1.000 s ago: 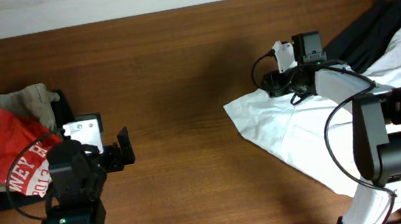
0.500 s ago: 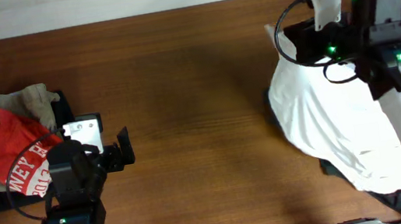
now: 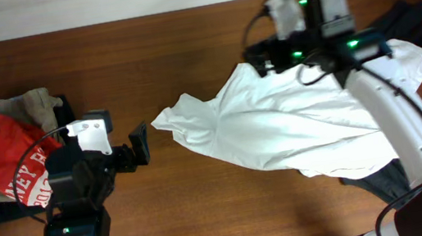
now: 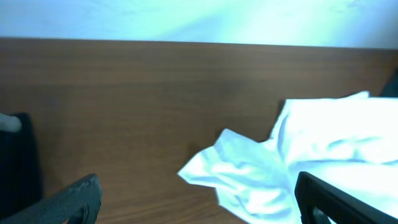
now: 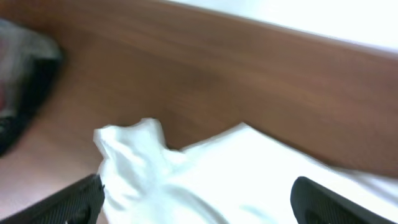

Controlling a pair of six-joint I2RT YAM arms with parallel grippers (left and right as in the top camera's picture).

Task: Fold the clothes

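Observation:
A white shirt (image 3: pixel 295 127) lies spread and wrinkled across the right half of the table, one corner (image 3: pixel 163 120) pointing left. My right gripper (image 3: pixel 262 56) hovers over its back edge. In the right wrist view the right gripper (image 5: pixel 196 205) stands open with the white shirt (image 5: pixel 236 174) lying below and nothing pinched between the fingers. My left gripper (image 3: pixel 136 151) is open just left of the shirt's corner. The left wrist view has the left gripper (image 4: pixel 196 208) facing that crumpled corner (image 4: pixel 242 171), with nothing between its fingers.
A pile of clothes sits at the left edge: a red printed shirt (image 3: pixel 2 160) on top, beige cloth (image 3: pixel 19 108) and dark cloth under it. A dark garment (image 3: pixel 406 23) lies at the back right, and more dark fabric (image 3: pixel 382 183) shows under the white shirt. The wooden table (image 3: pixel 184 47) runs between them.
The white shirt, hanging bunched from the right gripper half a second ago, now lies flung out to the left. The right gripper moved left and opened. The left gripper shifted slightly right.

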